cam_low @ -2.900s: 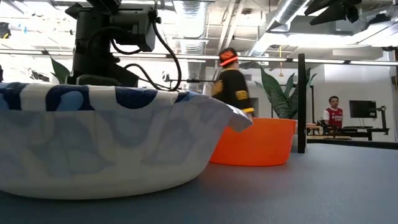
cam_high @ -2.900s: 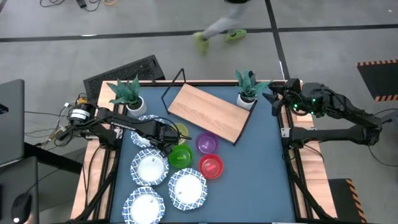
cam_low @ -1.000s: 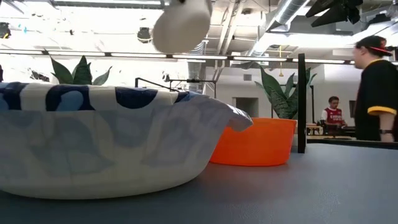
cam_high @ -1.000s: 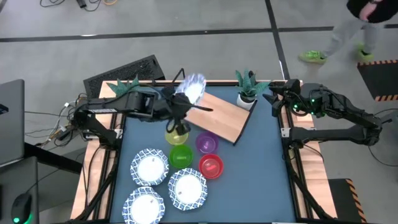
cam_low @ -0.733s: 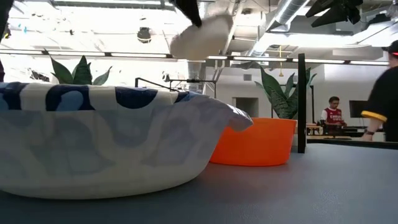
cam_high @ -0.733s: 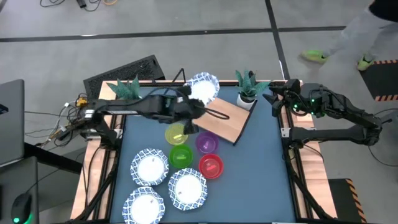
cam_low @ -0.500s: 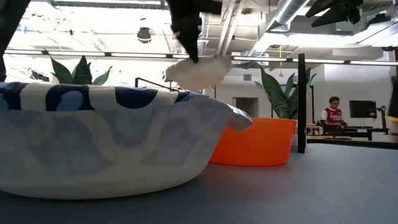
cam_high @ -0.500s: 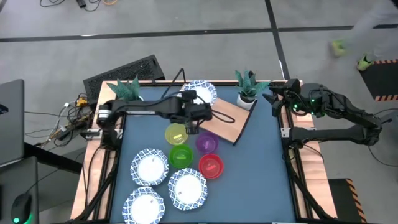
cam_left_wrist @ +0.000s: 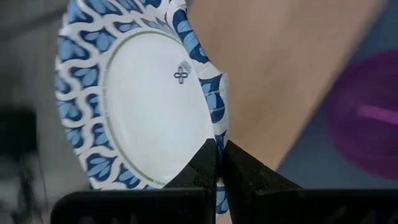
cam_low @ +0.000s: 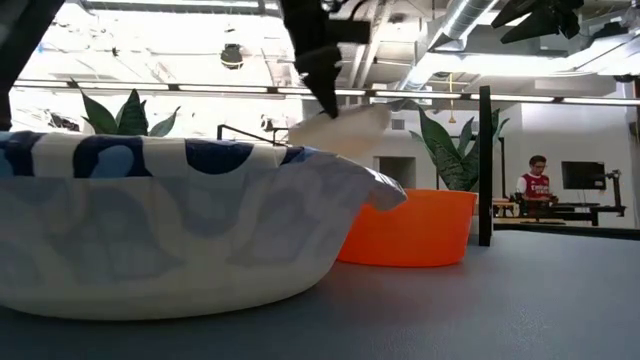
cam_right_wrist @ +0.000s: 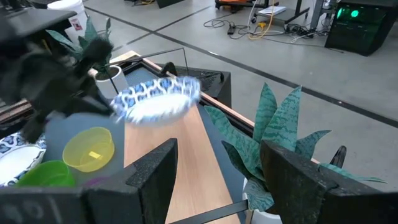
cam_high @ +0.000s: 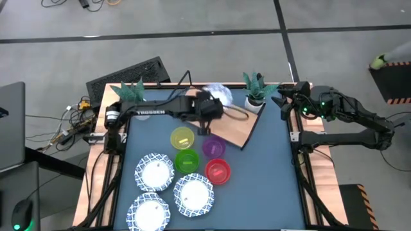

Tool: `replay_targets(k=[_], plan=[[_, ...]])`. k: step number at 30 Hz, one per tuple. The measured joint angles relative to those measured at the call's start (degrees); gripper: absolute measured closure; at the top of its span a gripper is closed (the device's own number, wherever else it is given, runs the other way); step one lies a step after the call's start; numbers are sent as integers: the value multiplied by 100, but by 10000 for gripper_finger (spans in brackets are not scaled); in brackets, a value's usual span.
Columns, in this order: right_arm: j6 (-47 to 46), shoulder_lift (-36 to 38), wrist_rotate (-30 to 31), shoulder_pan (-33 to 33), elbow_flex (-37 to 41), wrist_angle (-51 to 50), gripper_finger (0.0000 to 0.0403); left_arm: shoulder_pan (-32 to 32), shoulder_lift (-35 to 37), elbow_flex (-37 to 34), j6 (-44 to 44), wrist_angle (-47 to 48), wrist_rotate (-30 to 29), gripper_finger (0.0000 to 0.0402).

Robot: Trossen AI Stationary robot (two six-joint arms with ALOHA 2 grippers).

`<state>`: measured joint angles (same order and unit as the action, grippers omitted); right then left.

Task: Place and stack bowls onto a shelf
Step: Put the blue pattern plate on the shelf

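Note:
My left gripper (cam_high: 209, 106) reaches over the far end of the wooden shelf (cam_high: 226, 122) and is shut on a white dish with a blue patterned rim (cam_high: 217, 94). The dish (cam_right_wrist: 155, 99) hovers tilted over the board (cam_right_wrist: 180, 168). Three more blue-rimmed dishes (cam_high: 155, 172) lie on the table's near left. Beside them sit the yellow (cam_high: 182, 138), green (cam_high: 187, 160), purple (cam_high: 213, 147) and red (cam_high: 218, 171) bowls. My right gripper (cam_right_wrist: 217, 180) waits open at the table's far right corner. My left gripper pinches the dish's patterned rim (cam_left_wrist: 217, 134) between its two fingertips (cam_left_wrist: 205, 163), one on the inner face and one underneath. The fingers (cam_low: 325, 90) come from above, pointing down onto one edge. The dish (cam_low: 340, 128) sticks out sideways from them, tilted and lifted above the shelf.
Two potted plants stand at the far edge, one left of the shelf (cam_high: 133, 97) and one right of it (cam_high: 255, 90). The shelf's black wire frame (cam_high: 182, 80) rises at its far left end. Bare blue tabletop (cam_high: 270, 179) lies on the right. A person (cam_low: 537, 180) sits in the room behind.
My left gripper has carried the dish toward the table's right, over the shelf's far end, and has risen. The dish has turned from flat on the table to tilted in the air, pinched by its rim. A person has walked out of view beyond the table.

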<state>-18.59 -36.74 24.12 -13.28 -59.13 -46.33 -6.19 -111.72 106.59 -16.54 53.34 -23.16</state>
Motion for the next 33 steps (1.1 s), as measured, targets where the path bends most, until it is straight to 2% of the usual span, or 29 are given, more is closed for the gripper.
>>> replay_targets(k=[6, 9, 22, 33], plan=[[-2, 0, 0, 0, 0, 0, 147, 290, -2, 0, -1080, -1104, 332, 401], [-3, -1, 0, 2, 0, 0, 147, 299, -55, 2, -1361, -1226, 345, 401], [-4, -1, 0, 0, 0, 0, 147, 403, -826, 2, -1827, -1202, 396, 401], [-2, 0, 0, 0, 0, 0, 147, 366, -846, 2, -1987, -1499, 798, 401]])
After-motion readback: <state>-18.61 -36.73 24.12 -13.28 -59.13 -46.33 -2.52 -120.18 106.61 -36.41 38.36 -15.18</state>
